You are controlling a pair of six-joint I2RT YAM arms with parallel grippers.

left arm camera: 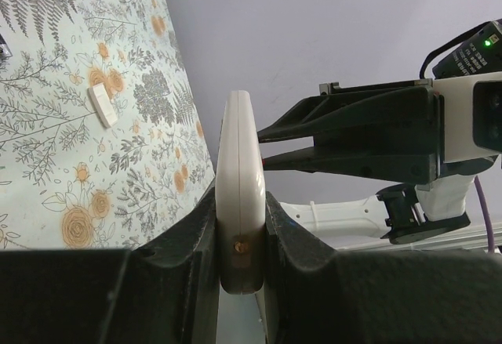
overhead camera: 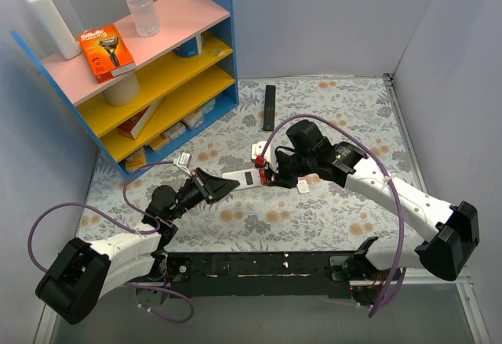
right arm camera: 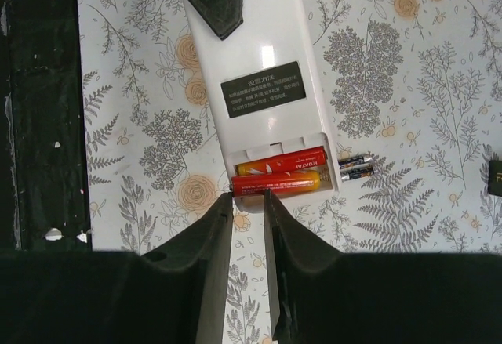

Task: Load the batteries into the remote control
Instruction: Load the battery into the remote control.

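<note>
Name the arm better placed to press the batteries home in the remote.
Right. The left gripper is shut on the remote control, steadying it. The right gripper, jaws slightly apart and empty, points at the batteries lying exposed in its back, so it should likely push.

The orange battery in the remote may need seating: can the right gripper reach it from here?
Likely yes: the right gripper sits open at the uncovered compartment, beside the orange battery, nothing between them.

over mid-table: remote control (right arm camera: 263, 136), back up, left gripper (overhead camera: 213, 185) at its left end, right gripper (overhead camera: 274, 176) at its right. in its open bay, two batteries (right arm camera: 278, 181) side by side; loose cells (right arm camera: 355, 173) on the table (overhead camera: 345, 109) just beside. behind, black remote (overhead camera: 269, 107).
</note>
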